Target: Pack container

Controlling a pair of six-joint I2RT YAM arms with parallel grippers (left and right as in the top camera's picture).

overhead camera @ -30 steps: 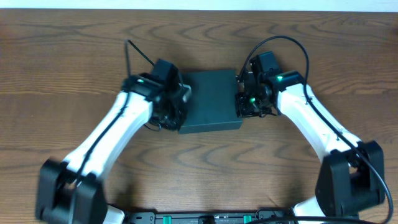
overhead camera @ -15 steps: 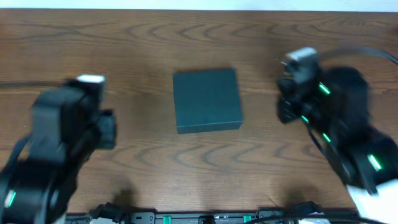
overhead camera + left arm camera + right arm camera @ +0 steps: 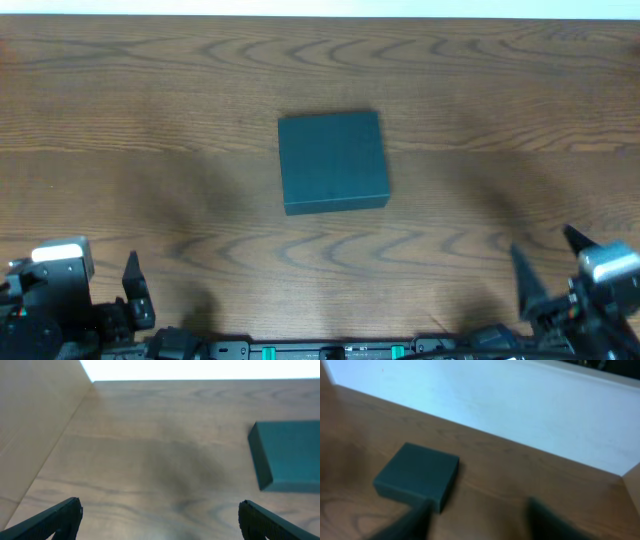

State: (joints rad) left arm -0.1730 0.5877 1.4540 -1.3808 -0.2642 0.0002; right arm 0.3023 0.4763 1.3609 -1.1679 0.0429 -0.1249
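Nearest: my left gripper (image 3: 160, 509), fingers spread wide with nothing between them. In the left wrist view the two dark tips sit at the bottom corners. My right gripper (image 3: 548, 254) also has its fingers apart and holds nothing. In the right wrist view they're just two blurred dark shapes at the bottom edge.

From overhead both grippers are low at the near edge of the table (image 3: 150, 100), one at each corner. A black base rail (image 3: 330, 350) with green markings runs between them.

The surface is brown wood-grain laminate with long wavy grain running left to right. There are soft dark shadow patches on the wood, left and right of centre. The left wrist view shows one more shadow smudge mid-frame.

The container (image 3: 332, 160) sits alone at the middle of the table, well apart from both grippers. It's dark teal, matte and square. The top is flat with the lid down, and I see no gap. The near side wall shows as a thin strip. It's slightly rotated against the grain.

In the left wrist view it's at the right edge, cut off by the frame. In the right wrist view it's left of centre, with one corner toward me.

Farther out, bare wood runs to the far edge. Beyond it is a pale white wall (image 3: 520, 415), tinted bluish in the right wrist view. A lighter tan panel (image 3: 35, 425) slants along the left of the left wrist view. Something dark in the top right corner of the right wrist view, can't tell what.
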